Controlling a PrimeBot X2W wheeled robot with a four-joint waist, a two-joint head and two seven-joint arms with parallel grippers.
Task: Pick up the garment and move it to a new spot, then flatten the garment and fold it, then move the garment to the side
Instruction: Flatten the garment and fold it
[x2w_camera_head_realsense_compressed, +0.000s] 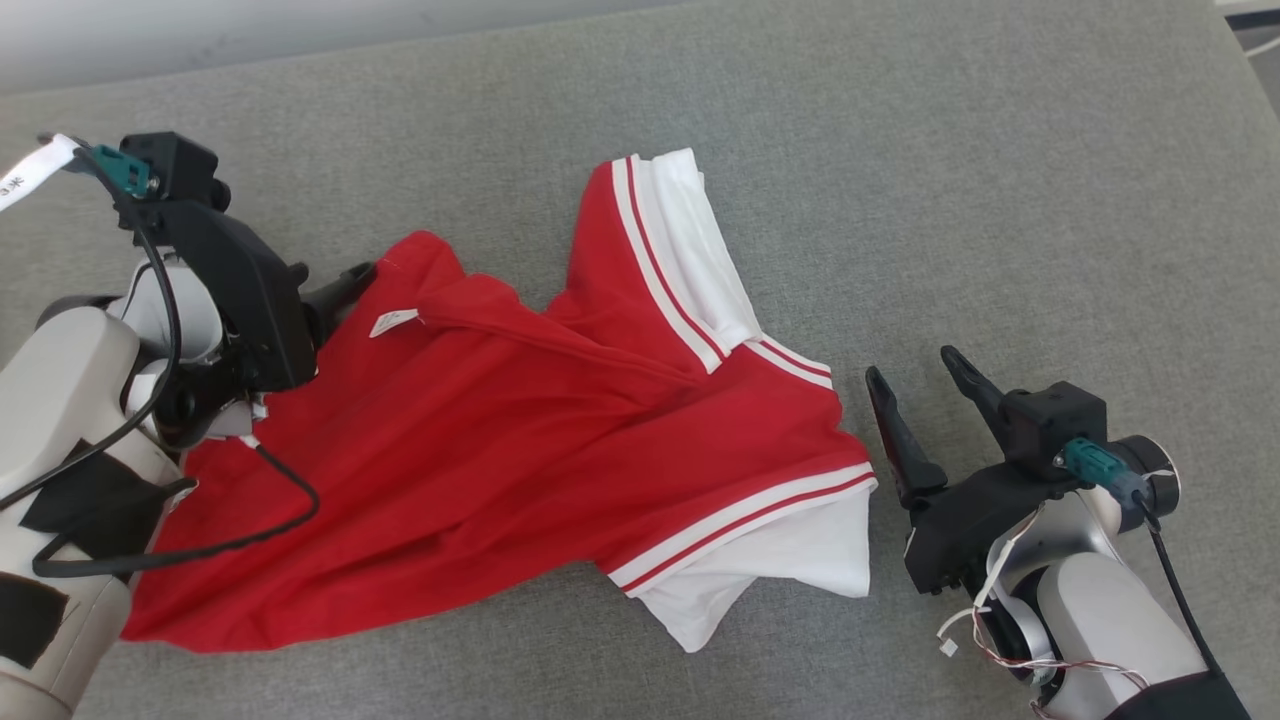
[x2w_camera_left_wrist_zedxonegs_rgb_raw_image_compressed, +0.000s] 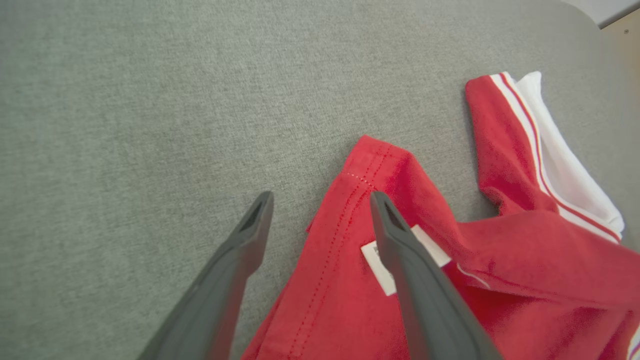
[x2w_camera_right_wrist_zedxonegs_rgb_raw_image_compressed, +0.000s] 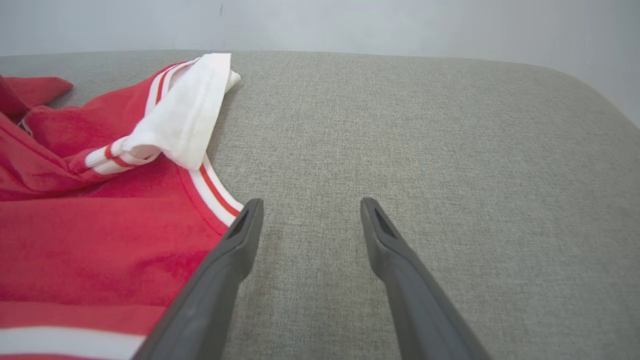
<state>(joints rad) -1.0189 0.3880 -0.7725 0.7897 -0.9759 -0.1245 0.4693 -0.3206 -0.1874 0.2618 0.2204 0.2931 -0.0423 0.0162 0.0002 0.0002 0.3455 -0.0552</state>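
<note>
A red garment (x2w_camera_head_realsense_compressed: 520, 450) with white sleeves and red-and-white striped trim lies crumpled across the grey padded table (x2w_camera_head_realsense_compressed: 900, 150). My left gripper (x2w_camera_head_realsense_compressed: 338, 292) stands open at the garment's upper left corner. In the left wrist view that gripper (x2w_camera_left_wrist_zedxonegs_rgb_raw_image_compressed: 321, 200) straddles the stitched hem of the garment (x2w_camera_left_wrist_zedxonegs_rgb_raw_image_compressed: 525, 260): one finger is over the white label (x2w_camera_left_wrist_zedxonegs_rgb_raw_image_compressed: 382, 270), the other over bare grey cloth. My right gripper (x2w_camera_head_realsense_compressed: 915, 372) is open just right of the striped shoulder and white sleeve (x2w_camera_head_realsense_compressed: 800, 560). In the right wrist view its fingers (x2w_camera_right_wrist_zedxonegs_rgb_raw_image_compressed: 310, 204) frame bare table beside the garment (x2w_camera_right_wrist_zedxonegs_rgb_raw_image_compressed: 75, 235).
The table's far edge meets a pale wall (x2w_camera_head_realsense_compressed: 200, 30) at the back, and its rounded corner (x2w_camera_head_realsense_compressed: 1215, 20) shows at the upper right. Bare grey surface spreads behind and to the right of the garment. A black cable (x2w_camera_head_realsense_compressed: 250, 540) from my left arm droops over the cloth.
</note>
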